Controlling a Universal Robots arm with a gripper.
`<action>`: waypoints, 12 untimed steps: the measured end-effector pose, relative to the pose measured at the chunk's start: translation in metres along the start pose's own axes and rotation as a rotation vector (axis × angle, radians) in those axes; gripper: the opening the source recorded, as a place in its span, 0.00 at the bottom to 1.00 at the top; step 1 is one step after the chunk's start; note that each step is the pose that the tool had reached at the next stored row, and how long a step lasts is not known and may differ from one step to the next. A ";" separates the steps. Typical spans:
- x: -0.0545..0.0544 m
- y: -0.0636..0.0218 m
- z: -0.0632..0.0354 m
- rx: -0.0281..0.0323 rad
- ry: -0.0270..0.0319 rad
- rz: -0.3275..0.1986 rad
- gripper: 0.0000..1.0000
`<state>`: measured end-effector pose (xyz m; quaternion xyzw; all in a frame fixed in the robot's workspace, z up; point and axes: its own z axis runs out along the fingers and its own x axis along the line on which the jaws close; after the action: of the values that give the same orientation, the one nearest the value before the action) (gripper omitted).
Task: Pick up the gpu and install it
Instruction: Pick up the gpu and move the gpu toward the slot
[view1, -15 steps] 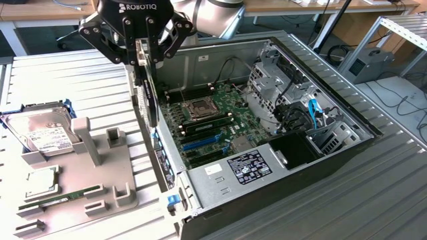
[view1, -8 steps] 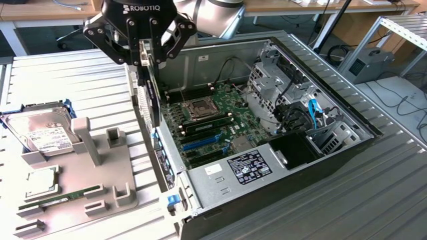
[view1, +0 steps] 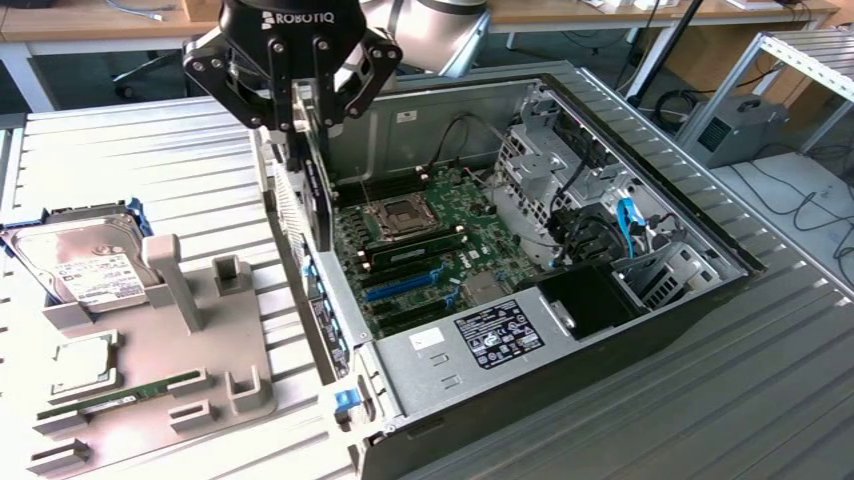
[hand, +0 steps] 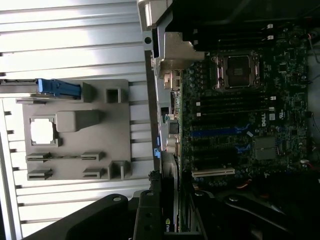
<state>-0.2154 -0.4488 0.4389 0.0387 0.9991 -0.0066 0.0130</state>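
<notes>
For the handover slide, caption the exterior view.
Gripper holds a graphics card on edge over the open computer case, beside the motherboard.

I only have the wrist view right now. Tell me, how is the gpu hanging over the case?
Observer: The gpu hangs on end from the claw, gripped at its upper end, long side upright.
Operator: Where is its lower end?
Observer: By the case wall at the exterior view's left, next to the CPU socket and apart from the blue slots.
Operator: What's on the fixture?
Observer: A hard drive with a white label rests at the fixture end farthest from the exterior camera.
</notes>
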 end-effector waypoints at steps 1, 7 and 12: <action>-0.001 0.0001 0.0001 -0.0001 -0.0001 0.000 0.26; -0.005 0.0004 0.0006 0.0000 0.0000 0.000 0.26; -0.009 0.0007 0.0010 0.0000 0.0000 0.000 0.26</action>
<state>-0.2063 -0.4488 0.4382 0.0387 0.9991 -0.0066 0.0130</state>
